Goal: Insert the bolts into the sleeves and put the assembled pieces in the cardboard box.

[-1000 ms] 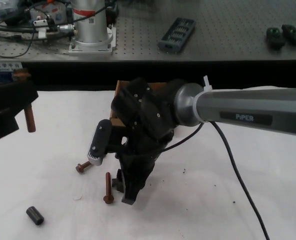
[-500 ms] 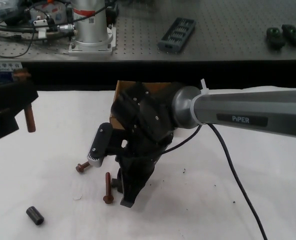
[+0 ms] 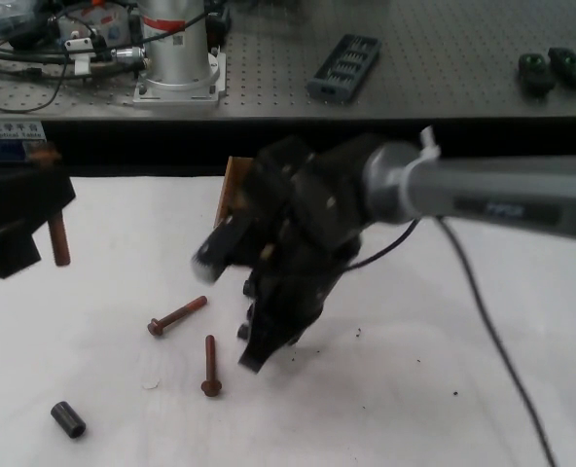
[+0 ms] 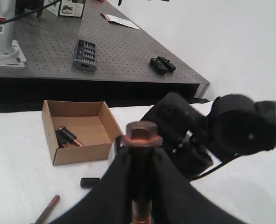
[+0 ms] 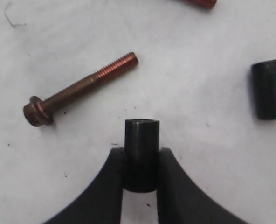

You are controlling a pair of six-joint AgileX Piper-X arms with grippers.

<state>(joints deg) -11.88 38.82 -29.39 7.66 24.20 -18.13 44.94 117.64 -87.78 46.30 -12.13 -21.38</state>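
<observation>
Across the cloth-covered bench (image 3: 463, 389) we're about midway thru, by our read. Biggest item is the right arm (image 3: 502, 195). Its right pincer (image 5: 141, 154) is clenched on a black sleeve (image 5: 141, 140), which it holds off the cloth.

Behind that pincer sits the cardboard box (image 4: 82, 154), w/ at least one assembled piece (image 4: 65, 136) already inside. Well off to one side of it, the left pincer (image 4: 140, 156) grips a copper bolt (image 4: 141, 133) upright, head up, clear of the bench.

So one pair is in hand but apart. Insertion & boxing are left for it.

Close by the right pincer lie a loose bolt (image 3: 178, 316) and a second bolt (image 3: 210, 365). Farther out from it lies a spare sleeve (image 3: 68, 419). We reckon that's at least one more set to do.

On views:
- Left wrist cam looks into the box, whereas from the high cam the arm blocks most of it.
- Right wrist cam gives the grip on the sleeve close up.
- High cam gives the layout of both pincers & the loose parts together.
</observation>
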